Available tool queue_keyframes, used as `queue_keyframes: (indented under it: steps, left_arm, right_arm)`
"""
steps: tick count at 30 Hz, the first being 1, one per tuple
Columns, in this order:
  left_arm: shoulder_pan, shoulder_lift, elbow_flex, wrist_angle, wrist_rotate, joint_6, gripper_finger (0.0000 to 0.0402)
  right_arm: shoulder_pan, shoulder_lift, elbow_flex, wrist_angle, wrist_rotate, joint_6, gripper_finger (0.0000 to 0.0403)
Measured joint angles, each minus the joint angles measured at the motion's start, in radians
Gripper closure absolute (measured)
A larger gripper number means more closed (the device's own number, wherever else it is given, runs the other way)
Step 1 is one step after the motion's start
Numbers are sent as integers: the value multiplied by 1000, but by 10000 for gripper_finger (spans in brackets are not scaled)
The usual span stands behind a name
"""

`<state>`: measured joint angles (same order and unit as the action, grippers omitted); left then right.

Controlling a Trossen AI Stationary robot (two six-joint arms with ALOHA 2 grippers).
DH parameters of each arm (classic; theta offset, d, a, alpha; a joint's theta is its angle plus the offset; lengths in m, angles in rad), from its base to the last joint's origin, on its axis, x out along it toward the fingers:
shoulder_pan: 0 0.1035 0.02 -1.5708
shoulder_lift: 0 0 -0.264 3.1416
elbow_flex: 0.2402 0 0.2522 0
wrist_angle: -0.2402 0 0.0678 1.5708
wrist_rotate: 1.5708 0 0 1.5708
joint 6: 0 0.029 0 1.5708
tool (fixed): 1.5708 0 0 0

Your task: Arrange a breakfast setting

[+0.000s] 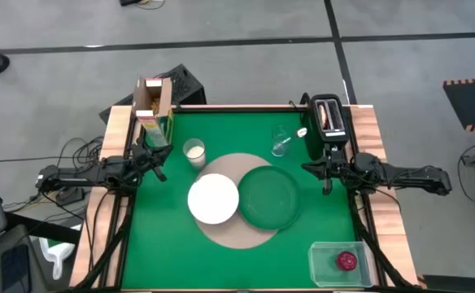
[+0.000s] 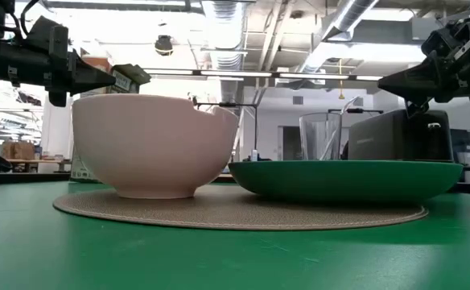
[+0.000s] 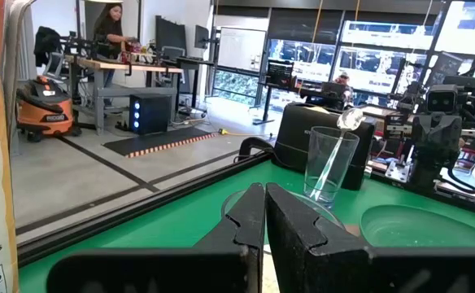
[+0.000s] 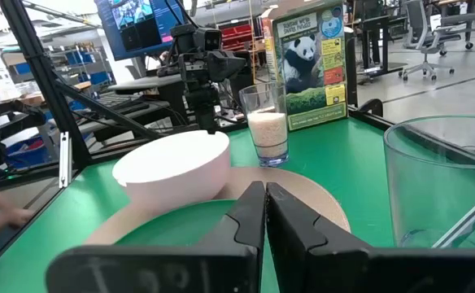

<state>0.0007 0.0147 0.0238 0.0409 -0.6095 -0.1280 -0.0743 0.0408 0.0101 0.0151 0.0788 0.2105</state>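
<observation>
Table point(image 1: 164, 244): green top with both arms reaching in from opposite side edges, their grippers on either side of the setting.
Round tan mat point(image 1: 241, 232): lies between the two grippers, closer to the near edge than either.
Dark-green plate point(image 1: 268, 196): on the mat's right half, just inward of the right gripper point(image 1: 309, 168).
White bowl point(image 1: 213, 198): on the mat's left half, touching or nearly touching the plate, inward of the left gripper point(image 1: 161, 172).
Yellow-green cereal box point(image 1: 154, 110): upright with its top flaps open, just beyond the left gripper at the far left corner.
Black toaster point(image 1: 329, 120): just beyond the right gripper, at the far right corner.
Clear plastic tub point(image 1: 337, 264): near right corner, well apart from the right gripper, with a small red fruit point(image 1: 347, 261) inside.
Glass of milk point(image 1: 193, 151): just inward of the left gripper.
Empty glass point(image 1: 281, 142): near the toaster, holding a spoon point(image 3: 335, 150) that leans inside.
Left gripper: fingers pressed together, holding nothing.
Right gripper: fingers pressed together, holding nothing.
</observation>
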Motion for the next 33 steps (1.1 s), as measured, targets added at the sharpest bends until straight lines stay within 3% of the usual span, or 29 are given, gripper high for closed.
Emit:
queue_keyframes:
  steps: [33]
  left_arm:
    - [2,0,0,14,-19,-12,401]
  right_arm:
    - [0,0,0,0,0,0,359]
